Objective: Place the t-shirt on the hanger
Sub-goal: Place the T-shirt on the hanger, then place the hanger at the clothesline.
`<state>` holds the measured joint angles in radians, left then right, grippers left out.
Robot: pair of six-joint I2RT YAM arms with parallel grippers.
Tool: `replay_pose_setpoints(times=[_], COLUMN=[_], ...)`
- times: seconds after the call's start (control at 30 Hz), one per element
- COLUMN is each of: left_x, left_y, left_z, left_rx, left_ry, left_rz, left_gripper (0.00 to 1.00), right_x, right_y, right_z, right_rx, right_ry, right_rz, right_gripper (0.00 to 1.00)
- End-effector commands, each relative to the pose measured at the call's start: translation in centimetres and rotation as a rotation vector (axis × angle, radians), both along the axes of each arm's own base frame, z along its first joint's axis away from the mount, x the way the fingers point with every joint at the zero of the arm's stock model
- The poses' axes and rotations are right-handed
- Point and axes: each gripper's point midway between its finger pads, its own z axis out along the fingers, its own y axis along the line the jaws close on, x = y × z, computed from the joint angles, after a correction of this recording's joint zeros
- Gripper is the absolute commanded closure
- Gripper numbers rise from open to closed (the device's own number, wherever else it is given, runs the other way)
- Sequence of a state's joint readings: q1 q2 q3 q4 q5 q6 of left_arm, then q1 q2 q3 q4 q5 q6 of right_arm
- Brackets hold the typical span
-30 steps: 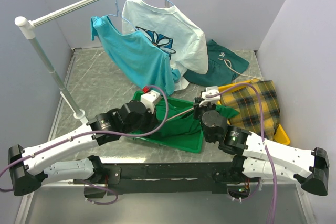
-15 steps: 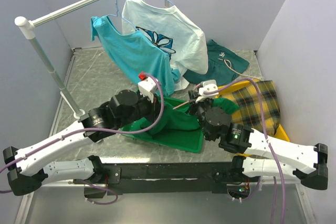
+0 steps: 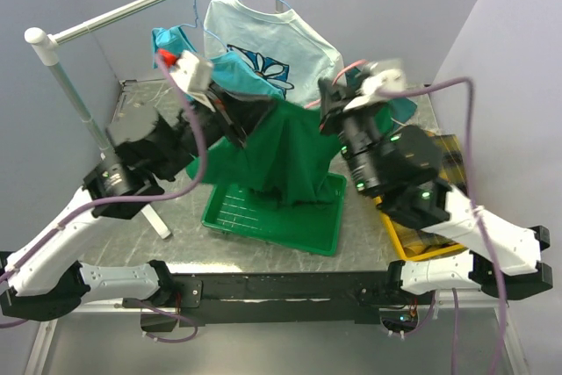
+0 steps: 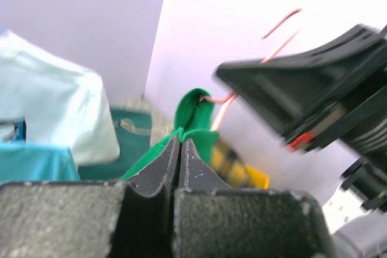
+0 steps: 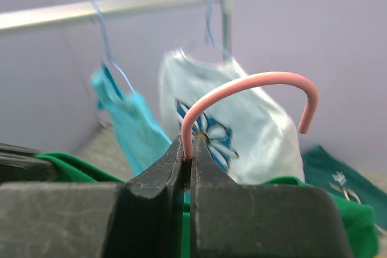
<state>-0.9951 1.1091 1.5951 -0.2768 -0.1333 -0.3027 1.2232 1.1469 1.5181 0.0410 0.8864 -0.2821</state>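
Right gripper [image 5: 186, 149] raised, pinching hanger [image 5: 266, 77], t-shirt [image 3: 285, 154] draped

Overhead rear view, wrist closeups sharing hanger [image 5: 272, 77]

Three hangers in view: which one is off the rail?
The pink hanger, its neck clamped in the right gripper. The two blue hangers hang on the rail, each carrying a shirt.

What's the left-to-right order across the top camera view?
rack post → t-shirt → yellow bin. The tray is left out because it overlaps the t-shirt.
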Motion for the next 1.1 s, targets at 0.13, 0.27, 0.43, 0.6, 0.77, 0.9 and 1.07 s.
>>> replay_pose_setpoints(times=[0.13, 0.27, 0.43, 0.6, 0.77, 0.9, 1.07], left_x=[-0.3, -0.8, -1.5, -2.4, -4.1, -5.3, -5.3], left_y=[1.1, 1.4, 2.9, 5.1, 5.0, 4.5, 3.1], left_z=[1.1, -3.7, -5.2, -8.6, -13.2, -15.0, -17.9], left_rx=[-0.027, 0.042, 0.072, 0.174, 0.256, 0.28, 0.351], left_ry=[-0.044, 0.009, 0.042, 0.141, 0.226, 0.253, 0.297], left_rz=[0.009, -0.002, 0.008, 0.036, -0.041, -0.11, -0.151], left_gripper=[0.7, 0.33, 0.21, 0.39, 0.44, 0.43, 0.41], right_x=[-0.6, -0.5, -0.2, 0.1, 0.3, 0.3, 0.1], right_y=[0.8, 2.3, 2.4, 2.1, 2.7, 3.2, 3.7], right_z=[1.0, -3.4, -5.2, -6.3, -7.0, -7.3, -7.5], right_rx=[-0.064, -0.04, -0.018, -0.003, 0.001, -0.009, -0.008], right_ry=[-0.041, 0.02, 0.046, 0.061, 0.069, 0.077, 0.082], right_rz=[0.039, 0.123, 0.151, 0.163, 0.209, 0.223, 0.247], right_gripper=[1.0, 1.0, 1.0, 1.0, 1.0, 1.0, 1.0])
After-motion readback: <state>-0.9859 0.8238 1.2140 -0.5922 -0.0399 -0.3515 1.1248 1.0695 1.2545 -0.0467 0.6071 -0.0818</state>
